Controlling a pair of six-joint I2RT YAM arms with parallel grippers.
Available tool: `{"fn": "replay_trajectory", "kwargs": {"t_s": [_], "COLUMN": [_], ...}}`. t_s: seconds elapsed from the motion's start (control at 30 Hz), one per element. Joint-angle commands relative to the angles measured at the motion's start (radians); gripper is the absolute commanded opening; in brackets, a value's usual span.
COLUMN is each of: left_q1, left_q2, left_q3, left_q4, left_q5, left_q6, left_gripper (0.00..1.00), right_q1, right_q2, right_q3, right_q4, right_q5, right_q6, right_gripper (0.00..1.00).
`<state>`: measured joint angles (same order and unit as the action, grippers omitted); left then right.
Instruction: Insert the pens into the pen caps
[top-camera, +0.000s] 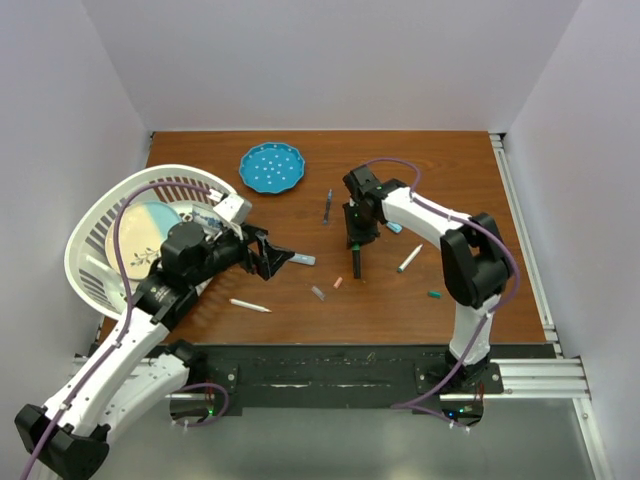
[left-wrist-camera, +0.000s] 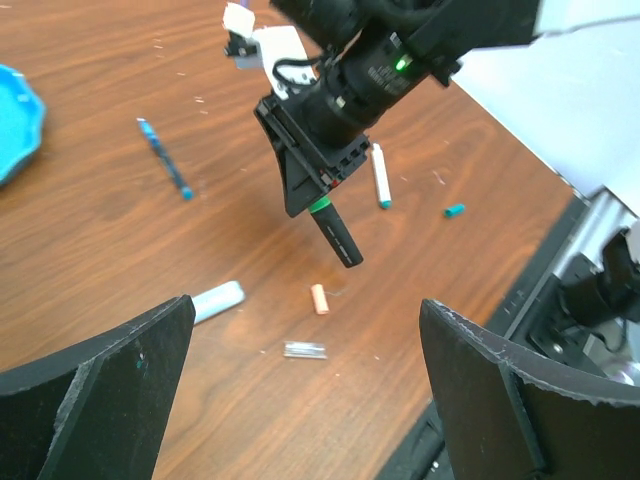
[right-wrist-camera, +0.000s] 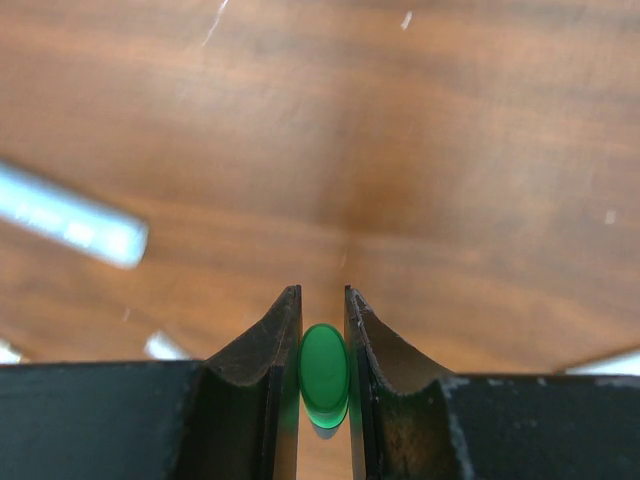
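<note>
Green plastic, the top end of a dark pen (right-wrist-camera: 324, 365), sits pinched between the right jaws, closed to a narrow slit around it. We see that pen hanging tip-down, slightly tilted, over the wooden surface (top-camera: 450, 170); whether its tip touches we cannot tell. The left jaws stand spread wide with nothing between them, left of the dark pen and apart from it. Between them and the dark pen lies a short light blue piece (top-camera: 303, 260), cap or pen we cannot say. Just beside the dark pen's tip lies a pink cap (top-camera: 338, 283), with a grey cap (top-camera: 318, 293) a little farther left. Right of the dark pen rests a white pen (top-camera: 410, 259) with a teal end, and beyond it a teal cap (top-camera: 434, 295). Behind the dark pen lies a blue pen (top-camera: 328, 206); farther back and left, a blue dotted plate (top-camera: 271, 167). Well left of the dark pen, nearer the surface's front edge, another white pen (top-camera: 250, 306) lies alone.
</note>
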<state>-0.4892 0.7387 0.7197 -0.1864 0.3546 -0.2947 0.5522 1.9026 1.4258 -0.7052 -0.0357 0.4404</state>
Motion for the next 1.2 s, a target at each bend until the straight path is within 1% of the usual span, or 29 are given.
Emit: {"fn": "replay_trajectory", "kwargs": {"t_s": [0.0, 0.07, 0.1, 0.17, 0.23, 0.27, 0.37, 0.47, 0.53, 0.6, 0.67, 0.73, 0.83, 0.97, 1.0, 1.03, 1.17], "left_q1": [0.003, 0.003, 0.003, 0.003, 0.003, 0.003, 0.003, 0.003, 0.003, 0.003, 0.003, 0.003, 0.003, 0.003, 0.003, 0.003, 0.003], "left_q2": [-0.022, -0.028, -0.030, -0.038, -0.045, -0.048, -0.058, -0.061, -0.067, -0.084, -0.099, -0.125, -0.159, -0.209, -0.219, -0.228, -0.266], "left_q3": [-0.009, -0.008, -0.008, -0.006, -0.005, -0.006, -0.008, -0.008, -0.006, -0.008, -0.009, -0.016, -0.019, -0.020, -0.023, -0.025, -0.026], "left_q4": [-0.002, -0.008, -0.012, -0.013, -0.018, -0.018, -0.018, -0.018, -0.021, -0.019, -0.016, -0.010, -0.002, -0.007, -0.007, -0.007, -0.018], "left_q5": [-0.097, -0.109, -0.123, -0.138, -0.154, -0.157, -0.170, -0.180, -0.183, -0.178, -0.181, -0.189, -0.204, -0.273, -0.288, -0.302, -0.382], "left_q6": [0.014, 0.012, 0.015, 0.019, 0.019, 0.019, 0.017, 0.014, 0.016, 0.022, 0.025, 0.026, 0.029, 0.028, 0.028, 0.026, 0.025], "left_gripper": [1.00, 1.00, 1.00, 1.00, 1.00, 1.00, 1.00, 1.00, 1.00, 1.00, 1.00, 1.00, 0.99, 0.99, 0.99, 0.99, 0.99], "right_q1": [-0.014, -0.014, -0.017, -0.017, -0.015, -0.015, -0.017, -0.017, -0.014, 0.006, 0.044, 0.074, 0.155, 0.210, 0.219, 0.238, 0.261], "right_q2": [0.071, 0.084, 0.084, 0.093, 0.098, 0.098, 0.073, 0.038, -0.003, -0.033, -0.037, -0.024, 0.016, 0.085, 0.102, 0.133, 0.213], "right_q3": [0.073, 0.062, 0.053, 0.047, 0.047, 0.047, 0.062, 0.085, 0.088, 0.073, 0.073, 0.081, 0.114, 0.192, 0.205, 0.217, 0.284], "right_q4": [-0.040, -0.027, -0.020, -0.007, -0.010, -0.010, -0.026, -0.049, -0.014, 0.059, 0.091, 0.122, 0.139, 0.154, 0.156, 0.158, 0.141], "right_q5": [0.066, 0.100, 0.108, 0.108, 0.114, 0.114, 0.114, 0.118, 0.088, 0.005, -0.032, -0.052, -0.039, -0.070, -0.069, -0.064, -0.046], "right_q6": [-0.002, 0.007, 0.015, 0.014, 0.017, 0.011, -0.006, -0.032, -0.063, -0.147, -0.243, -0.296, -0.408, -0.434, -0.434, -0.477, -0.499], "right_gripper": [0.12, 0.15, 0.19, 0.21, 0.28, 0.34, 0.44, 0.49, 0.49, 0.50, 0.50, 0.51, 0.54, 0.57, 0.58, 0.59, 0.61]}}
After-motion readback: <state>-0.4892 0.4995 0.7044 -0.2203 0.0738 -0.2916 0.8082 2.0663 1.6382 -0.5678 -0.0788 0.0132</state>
